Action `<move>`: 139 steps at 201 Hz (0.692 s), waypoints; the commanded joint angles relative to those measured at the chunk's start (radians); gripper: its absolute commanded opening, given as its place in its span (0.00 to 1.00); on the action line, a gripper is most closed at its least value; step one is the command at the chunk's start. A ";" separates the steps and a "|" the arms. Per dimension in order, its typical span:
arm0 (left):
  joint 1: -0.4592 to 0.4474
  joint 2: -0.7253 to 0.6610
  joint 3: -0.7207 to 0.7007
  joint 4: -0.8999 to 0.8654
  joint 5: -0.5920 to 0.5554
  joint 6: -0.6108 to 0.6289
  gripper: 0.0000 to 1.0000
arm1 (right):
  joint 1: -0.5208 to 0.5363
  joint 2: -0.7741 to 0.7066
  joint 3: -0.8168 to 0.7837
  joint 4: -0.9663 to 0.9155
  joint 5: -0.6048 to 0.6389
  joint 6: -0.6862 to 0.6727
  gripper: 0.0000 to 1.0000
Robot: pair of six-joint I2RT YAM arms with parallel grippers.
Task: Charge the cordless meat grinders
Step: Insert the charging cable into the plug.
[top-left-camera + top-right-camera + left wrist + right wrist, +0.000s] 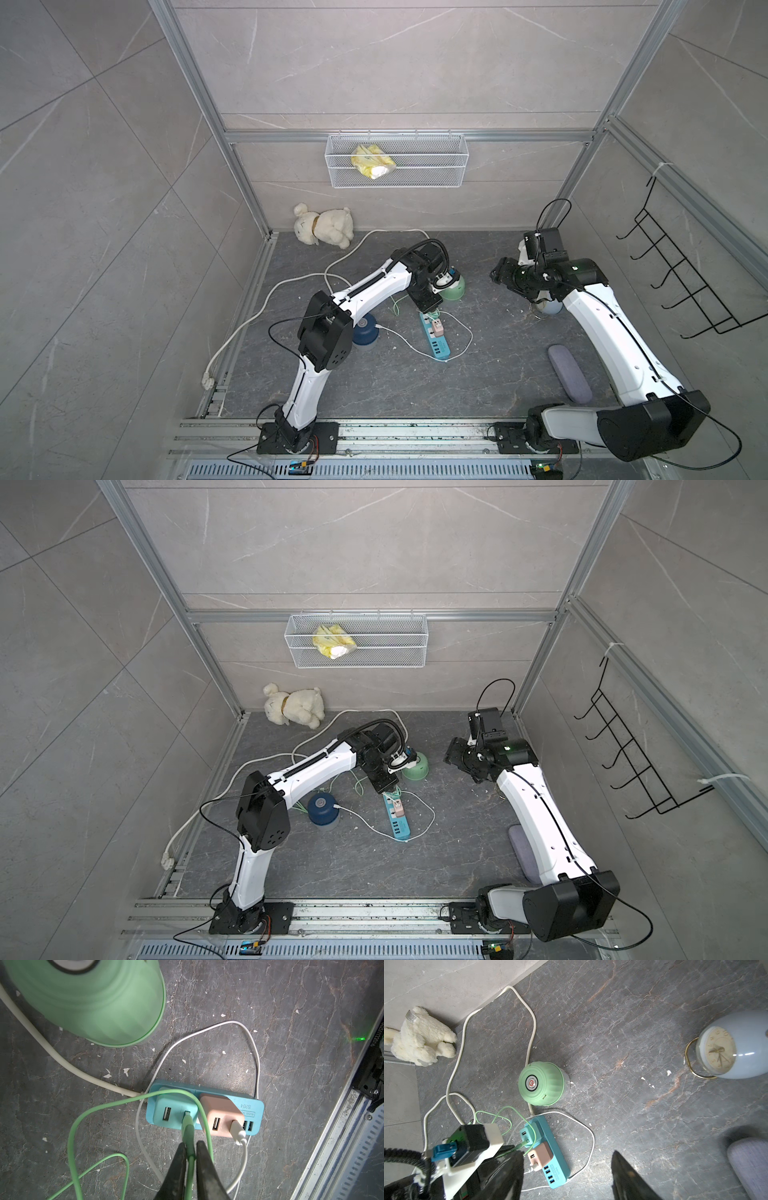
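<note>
Starting at the left, what lies on the dark tabletop (374, 386)?

A cream plush toy (324, 226) rests against the far wall, and a thick white power cord (534, 1028) winds from the left edge across to the blue power strip (253, 1113). Nearer, the navy grinder (322, 806) stands upright beside the left arm's elbow, with a thin white cable (238, 1131) plugged into its side.

Where does that cable run?

Past the strip's near end, round in a loop on its right, and into the pink adapter (220, 1111), which sits on the strip right beside a mint adapter (172, 1105).

And the left gripper (190, 1148)?

It hangs over the strip's far end, fingers pinching the green cable (188, 1132) just behind its plug. The plug's tip is at the mint adapter's port; how deep it sits I cannot tell. The rest of that cable lies in loose loops left of the strip.

The mint grinder (540, 1083)?

Upright on the tabletop just beyond the strip's far end, not touching it, its round silver button facing up.

Further right?

The right gripper (567, 1152) hovers above the tabletop with its fingers spread wide, apart from the mint grinder. Partly under that arm stands a pale blue ball-shaped clock (741, 1043), and nearer lies a grey-purple pouch (569, 374).
</note>
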State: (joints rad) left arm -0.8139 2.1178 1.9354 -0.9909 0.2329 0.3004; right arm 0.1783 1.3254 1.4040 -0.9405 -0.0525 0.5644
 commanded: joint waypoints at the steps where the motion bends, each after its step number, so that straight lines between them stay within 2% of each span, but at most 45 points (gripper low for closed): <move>1: -0.008 0.006 0.042 -0.021 -0.022 0.023 0.11 | -0.006 -0.024 -0.016 0.006 -0.009 0.014 0.68; 65: -0.033 0.026 0.062 -0.061 -0.080 0.046 0.00 | -0.016 -0.028 -0.025 0.007 -0.015 0.017 0.68; 139: -0.090 0.078 0.135 -0.206 -0.218 0.051 0.00 | -0.016 -0.026 -0.018 0.003 -0.016 0.020 0.68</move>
State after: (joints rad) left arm -0.8822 2.1685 2.0418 -1.0847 0.0738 0.3290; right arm 0.1658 1.3178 1.3937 -0.9375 -0.0650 0.5728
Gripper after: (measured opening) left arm 0.074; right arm 0.681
